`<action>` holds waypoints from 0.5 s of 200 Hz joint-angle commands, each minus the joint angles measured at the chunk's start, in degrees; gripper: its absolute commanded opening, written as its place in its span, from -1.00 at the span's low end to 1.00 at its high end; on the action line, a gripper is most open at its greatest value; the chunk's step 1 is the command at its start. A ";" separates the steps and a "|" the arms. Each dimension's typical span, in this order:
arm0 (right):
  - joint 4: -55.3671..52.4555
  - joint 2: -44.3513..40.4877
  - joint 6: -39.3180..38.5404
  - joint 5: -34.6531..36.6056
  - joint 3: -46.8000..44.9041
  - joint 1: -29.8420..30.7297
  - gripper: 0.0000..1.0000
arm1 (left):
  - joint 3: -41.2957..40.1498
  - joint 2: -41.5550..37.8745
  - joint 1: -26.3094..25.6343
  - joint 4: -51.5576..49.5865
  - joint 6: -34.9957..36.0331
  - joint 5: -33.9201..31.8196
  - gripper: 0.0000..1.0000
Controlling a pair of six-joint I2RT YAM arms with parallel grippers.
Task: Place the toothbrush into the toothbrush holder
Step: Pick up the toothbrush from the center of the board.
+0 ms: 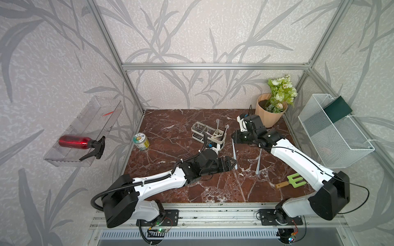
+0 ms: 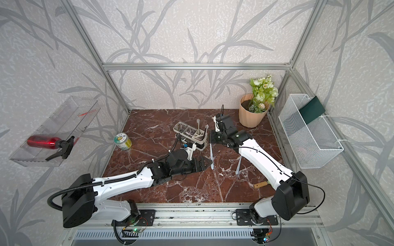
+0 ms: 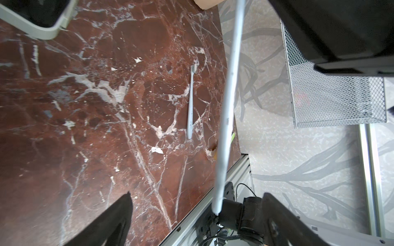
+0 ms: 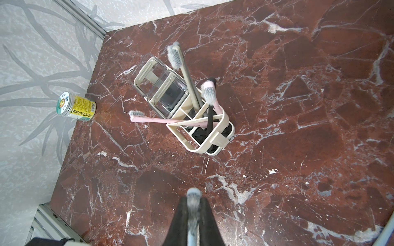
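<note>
Robot's right hand (image 4: 193, 205) is clamped shut on the bristle end of a slim pale blue plastic toothbrush (image 3: 231, 85). The handle slants down toward the left hand (image 3: 196, 193). That hand's fingers stand wide apart around the handle's tail, seemingly without touching it. Both arms reach low over the red marble tabletop (image 1: 166, 127). The long cream-white frame toothbrush holder (image 4: 215, 139) stands near the held toothbrush, not touching it. A second pale blue toothbrush (image 1: 259, 161) lies flat on the tabletop.

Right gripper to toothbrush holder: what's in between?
Nothing: right wrist view shows only bare marble tabletop between the right gripper, shut on a toothbrush, and the toothbrush holder.
</note>
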 commanded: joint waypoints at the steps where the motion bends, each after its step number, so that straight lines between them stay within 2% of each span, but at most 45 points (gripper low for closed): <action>1: 0.54 -0.83 0.75 0.72 1.58 0.72 -1.00 | 3.21 2.02 -1.19 4.07 -1.90 -1.00 0.78; 14: 0.67 -0.83 1.05 0.69 1.61 1.02 -1.00 | 4.09 3.66 -1.76 4.48 -2.33 -0.82 0.76; 48: 1.11 -0.74 1.55 0.33 1.66 1.42 -1.00 | 4.64 6.19 -2.25 6.52 -3.60 -0.36 0.51; 100: 2.43 -1.12 1.56 1.31 0.92 1.40 -1.00 | 3.60 5.83 -2.40 6.48 -3.60 -0.78 0.15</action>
